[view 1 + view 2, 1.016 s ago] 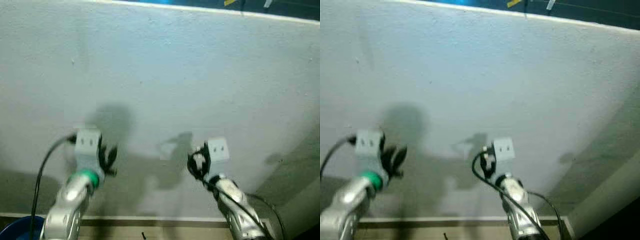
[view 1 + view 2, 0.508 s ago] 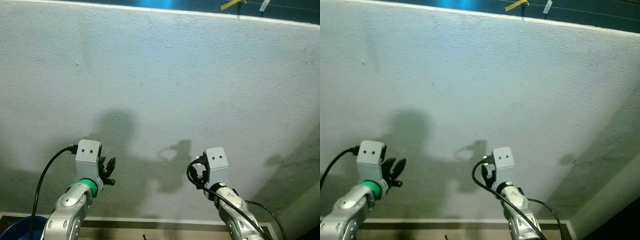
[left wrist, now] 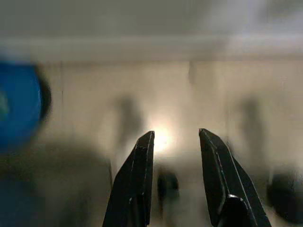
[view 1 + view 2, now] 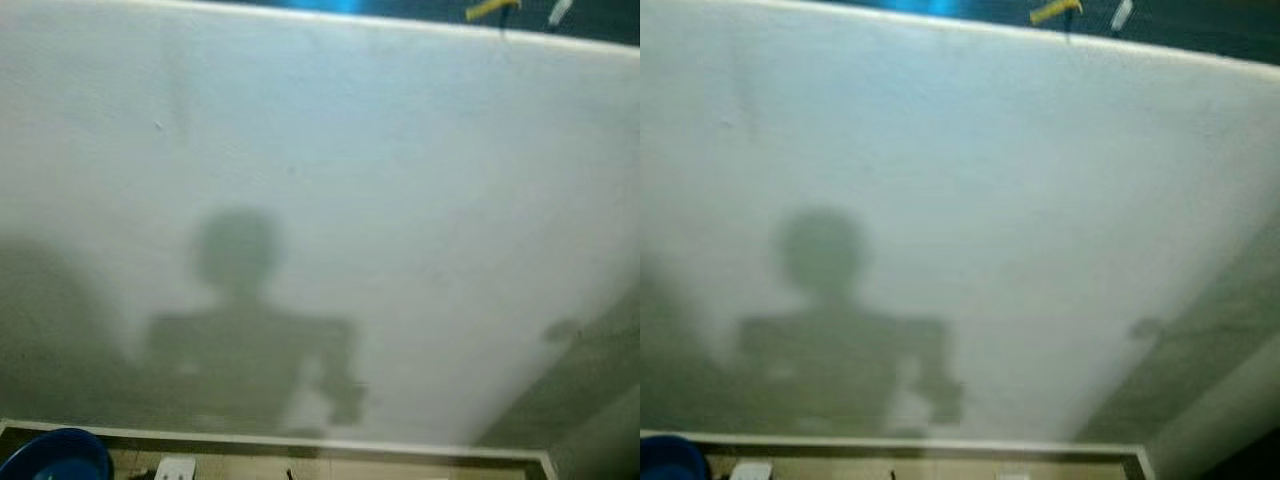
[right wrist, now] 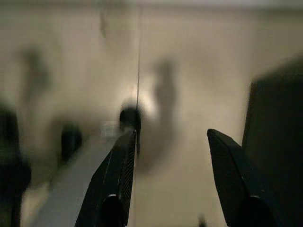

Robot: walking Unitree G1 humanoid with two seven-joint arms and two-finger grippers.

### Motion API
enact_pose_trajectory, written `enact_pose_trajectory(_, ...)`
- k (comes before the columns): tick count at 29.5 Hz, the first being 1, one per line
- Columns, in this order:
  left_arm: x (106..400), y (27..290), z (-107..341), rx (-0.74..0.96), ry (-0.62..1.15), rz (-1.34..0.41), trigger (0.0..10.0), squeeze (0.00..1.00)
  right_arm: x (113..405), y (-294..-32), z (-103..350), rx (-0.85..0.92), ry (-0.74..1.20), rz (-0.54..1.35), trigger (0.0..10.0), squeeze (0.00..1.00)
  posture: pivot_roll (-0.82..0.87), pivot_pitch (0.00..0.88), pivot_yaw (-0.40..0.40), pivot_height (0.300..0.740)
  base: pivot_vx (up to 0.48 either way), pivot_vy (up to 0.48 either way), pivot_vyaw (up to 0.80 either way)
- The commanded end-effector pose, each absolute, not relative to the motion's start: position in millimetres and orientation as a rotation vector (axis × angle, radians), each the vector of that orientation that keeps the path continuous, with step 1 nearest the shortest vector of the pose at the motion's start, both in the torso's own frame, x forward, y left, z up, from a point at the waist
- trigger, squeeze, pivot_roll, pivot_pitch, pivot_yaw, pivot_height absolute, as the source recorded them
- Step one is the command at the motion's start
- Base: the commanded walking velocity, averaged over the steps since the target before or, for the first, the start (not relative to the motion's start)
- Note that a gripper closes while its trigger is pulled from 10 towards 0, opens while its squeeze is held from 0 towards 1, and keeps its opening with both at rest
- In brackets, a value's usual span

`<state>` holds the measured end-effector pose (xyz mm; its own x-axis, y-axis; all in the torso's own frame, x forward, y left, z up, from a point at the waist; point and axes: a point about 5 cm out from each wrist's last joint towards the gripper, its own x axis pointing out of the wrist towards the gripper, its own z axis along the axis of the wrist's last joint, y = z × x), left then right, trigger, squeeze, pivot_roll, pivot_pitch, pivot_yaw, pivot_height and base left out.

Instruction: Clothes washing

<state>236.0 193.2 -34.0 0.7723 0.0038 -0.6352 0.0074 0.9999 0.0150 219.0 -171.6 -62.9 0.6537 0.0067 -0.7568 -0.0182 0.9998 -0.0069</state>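
No clothes can be seen. A blue basin [image 4: 55, 462] sits on the floor at my lower left, close to the wall, and appears as a blue blur [image 3: 16, 109] in the left wrist view. My left gripper [image 3: 174, 135] hangs open over the beige tiled floor [image 3: 189, 94] with nothing between its fingers. Over the same floor, my right gripper [image 5: 171, 137] is also open and holds nothing. The white top of my left wrist [image 4: 175, 467] peeks in at the bottom edge of the left eye view.
A white rough wall [image 4: 320, 180] stands right in front, carrying my own shadow [image 4: 240, 330]. A pale baseboard [image 4: 300, 440] meets the tiled floor. A dark bulky shape [image 5: 279, 142] stands beside the right gripper. All views are blurred.
Both arms have dropped from in front of the wall and now point down at the floor. My shadow on the wall has grown to show head and shoulders.
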Motion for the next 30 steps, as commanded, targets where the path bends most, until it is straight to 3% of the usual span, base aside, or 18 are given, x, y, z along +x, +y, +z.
enact_pose_trajectory(1,234.2,190.4,-34.0,0.004,0.669,-0.006,10.0,0.0,227.5,-178.1,-55.6,0.016,0.794,-0.032,10.0,0.0,0.0,0.016,-0.008,0.74,0.0,0.0,0.0)
enact_pose_trajectory(21,246.0,180.0,-35.1,-0.026,0.606,-0.03,10.0,0.0,244.8,-165.7,-45.5,0.01,0.684,0.02,10.0,0.0,0.0,0.021,-0.013,0.74,0.0,0.0,0.0)
enact_pose_trajectory(26,246.5,179.0,-35.5,-0.003,0.607,-0.044,10.0,0.0,243.8,-165.6,-46.2,0.007,0.682,0.02,10.0,0.0,0.0,0.021,-0.01,0.74,0.0,-0.435,0.0)
enact_pose_trajectory(30,246.5,179.2,-36.3,-0.024,0.601,-0.027,10.0,0.0,243.3,-166.4,-46.7,0.005,0.681,0.018,10.0,0.0,-0.01,0.02,-0.01,0.74,0.0,0.0,0.0)
